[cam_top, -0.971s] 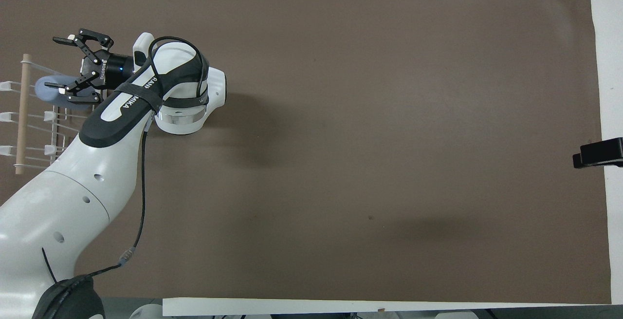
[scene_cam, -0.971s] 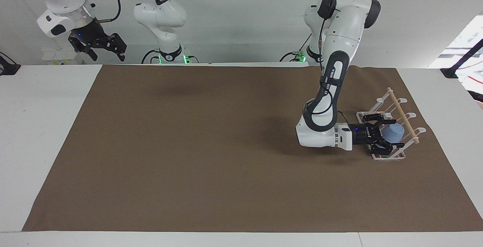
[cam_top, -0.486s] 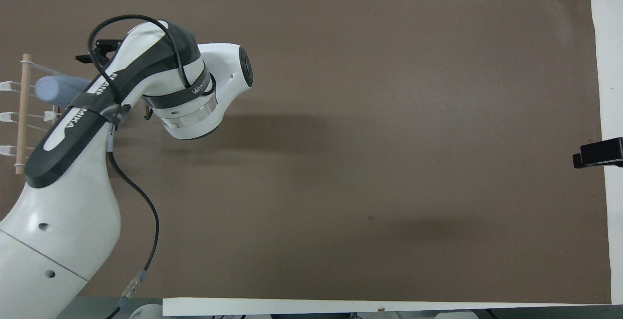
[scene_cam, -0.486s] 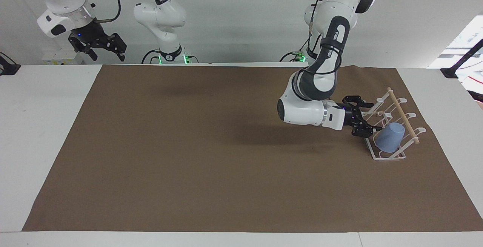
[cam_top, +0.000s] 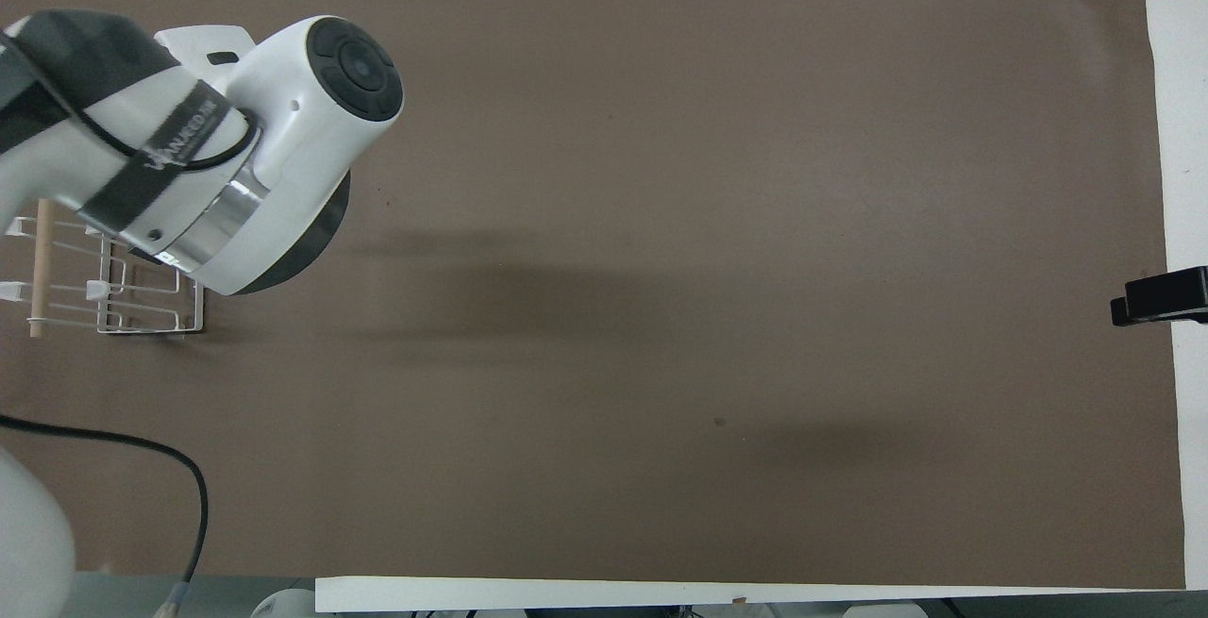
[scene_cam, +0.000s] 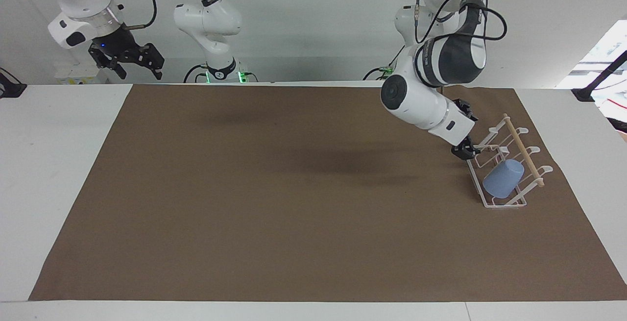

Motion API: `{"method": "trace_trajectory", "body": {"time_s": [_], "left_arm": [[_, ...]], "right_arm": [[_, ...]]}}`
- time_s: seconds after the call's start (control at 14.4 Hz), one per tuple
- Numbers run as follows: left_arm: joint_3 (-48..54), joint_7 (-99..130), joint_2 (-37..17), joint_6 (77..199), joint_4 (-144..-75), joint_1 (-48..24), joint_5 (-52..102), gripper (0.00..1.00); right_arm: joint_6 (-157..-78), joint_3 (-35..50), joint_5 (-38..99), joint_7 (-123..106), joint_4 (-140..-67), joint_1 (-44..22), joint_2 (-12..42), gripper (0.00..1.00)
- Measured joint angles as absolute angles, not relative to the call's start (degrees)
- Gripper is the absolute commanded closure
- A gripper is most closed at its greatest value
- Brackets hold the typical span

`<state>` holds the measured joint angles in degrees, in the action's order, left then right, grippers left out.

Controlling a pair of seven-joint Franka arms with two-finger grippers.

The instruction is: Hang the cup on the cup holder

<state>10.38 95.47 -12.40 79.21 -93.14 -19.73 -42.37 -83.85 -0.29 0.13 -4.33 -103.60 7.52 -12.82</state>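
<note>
Since the left gripper point(scene_cam: 463, 130) has released and lifted off | cup point(scene_cam: 500, 178) rests hung on cup holder point(scene_cam: 509, 203) | right gripper point(scene_cam: 128, 60) waits, spread, empty | task appears complete

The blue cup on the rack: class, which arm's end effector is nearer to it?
Left. The left end effector hangs over the cup holder beside the cup, not touching it. The right end effector waits raised at the right arm's end of the table.

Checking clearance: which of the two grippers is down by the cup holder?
The left gripper, over the cup holder where the cup hangs; the right gripper waits raised off the mat.
</note>
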Motion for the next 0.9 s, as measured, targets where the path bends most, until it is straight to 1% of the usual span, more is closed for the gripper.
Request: {"method": "trace_trajectory", "body": {"time_s": [0.21,0.42,0.69,0.9], "left_arm": [[10.2,85.2,-7.9,81.2,-93.3,-18.1,-34.6,0.00],[10.0,75.1,-5.0,82.2,-93.3,-15.1,-27.9,0.00],[9.7,53.7,-3.2,83.4,-93.3,-8.0,-19.2,0.00],[9.4,35.3,-3.0,84.1,-91.7,-3.7,-12.3,0.00]], "right_arm": [[-83.8,-0.3,0.1,-4.3,-103.6,7.5,-12.8,0.00],[-83.8,-0.3,0.1,-4.3,-103.6,7.5,-12.8,0.00],[-83.8,-0.3,0.1,-4.3,-103.6,7.5,-12.8,0.00],[-83.8,-0.3,0.1,-4.3,-103.6,7.5,-12.8,0.00]]}}
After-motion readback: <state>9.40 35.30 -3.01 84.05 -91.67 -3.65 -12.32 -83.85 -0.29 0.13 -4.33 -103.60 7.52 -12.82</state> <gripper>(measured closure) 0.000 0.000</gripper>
